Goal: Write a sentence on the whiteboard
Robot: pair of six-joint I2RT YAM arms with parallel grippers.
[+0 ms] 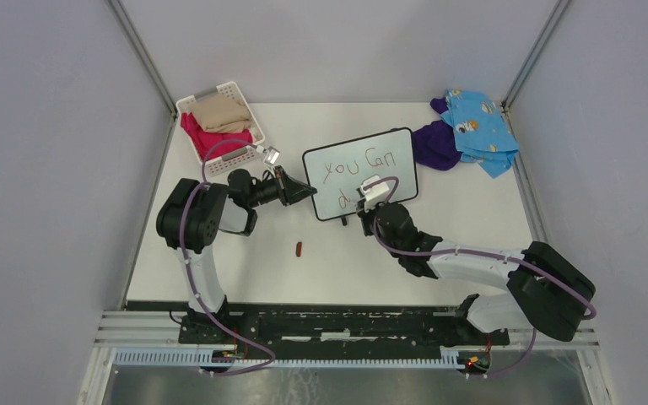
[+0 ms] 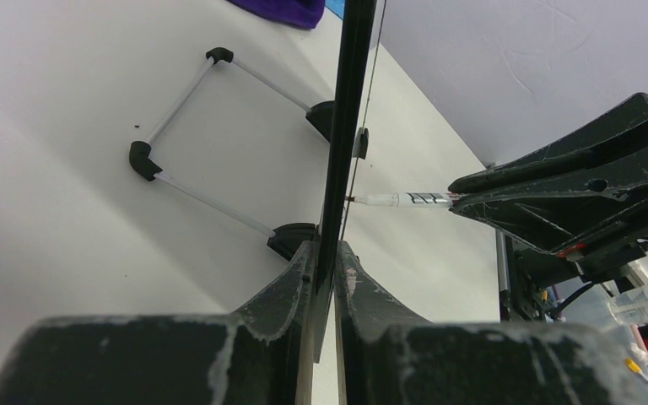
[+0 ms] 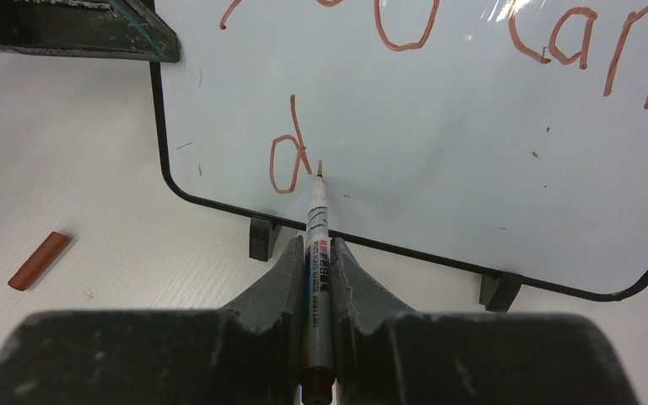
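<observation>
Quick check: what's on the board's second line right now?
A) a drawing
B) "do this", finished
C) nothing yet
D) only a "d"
D: on the whiteboard the sentence reads "you can", with a lone "d" below. The tip of the marker, held in the right end effector, sits just right of that letter.

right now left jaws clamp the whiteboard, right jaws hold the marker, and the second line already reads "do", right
No: the second line reads only "d", per the right wrist view. The left jaws do clamp the whiteboard and the right jaws hold the marker.
</observation>
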